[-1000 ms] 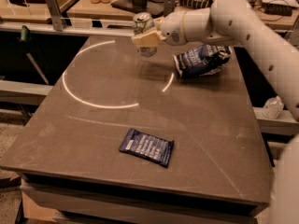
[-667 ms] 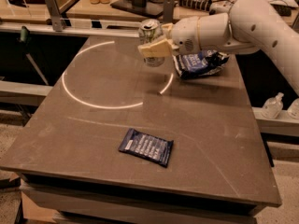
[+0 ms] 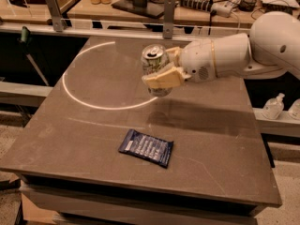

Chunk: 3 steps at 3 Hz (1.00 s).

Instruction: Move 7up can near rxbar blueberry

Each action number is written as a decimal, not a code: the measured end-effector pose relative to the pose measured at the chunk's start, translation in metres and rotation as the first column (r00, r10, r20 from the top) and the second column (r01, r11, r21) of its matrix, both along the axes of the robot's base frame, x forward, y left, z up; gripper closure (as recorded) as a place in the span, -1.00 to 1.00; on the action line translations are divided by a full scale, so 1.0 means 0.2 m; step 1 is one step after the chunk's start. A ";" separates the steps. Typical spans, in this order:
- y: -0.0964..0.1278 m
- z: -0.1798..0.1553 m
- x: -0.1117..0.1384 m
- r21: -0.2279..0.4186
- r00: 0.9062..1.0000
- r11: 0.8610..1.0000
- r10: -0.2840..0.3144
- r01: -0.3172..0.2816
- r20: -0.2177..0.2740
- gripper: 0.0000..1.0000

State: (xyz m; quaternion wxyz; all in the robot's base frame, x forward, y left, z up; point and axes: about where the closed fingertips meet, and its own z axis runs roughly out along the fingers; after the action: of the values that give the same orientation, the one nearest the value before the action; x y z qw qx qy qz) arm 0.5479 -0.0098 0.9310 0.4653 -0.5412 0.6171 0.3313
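Dark stone surface (image 3: 211, 139) crossed by a bright curved light arc (image 3: 63, 81). Far side: wooden bench (image 3: 211, 18) with cables. Right: pump bottles (image 3: 273, 107), pale floor (image 3: 288, 182). My gripper (image 3: 158, 73) hangs mid-surface.

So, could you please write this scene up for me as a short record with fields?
gripper: over the middle of the table, shut on the 7up can
7up can: roughly upright, pull-tab top showing, apparently held clear of the surface
rxbar blueberry: flat near the table's front edge, nothing touching it
can to bar: apart, the can farther back
table: dark top with a pale arc of light
task state: can not yet set down by the bar
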 end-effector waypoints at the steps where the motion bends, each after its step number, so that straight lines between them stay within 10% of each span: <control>1: -0.01 -0.11 -0.18 -0.015 0.998 1.000 -0.021 0.020 -0.064 1.00; 3: -0.02 -0.33 -0.36 -0.024 0.974 0.992 -0.130 0.127 -0.184 0.71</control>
State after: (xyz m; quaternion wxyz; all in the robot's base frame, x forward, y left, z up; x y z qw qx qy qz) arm 0.4755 -0.0142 0.8658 0.4231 -0.4697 0.6934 0.3457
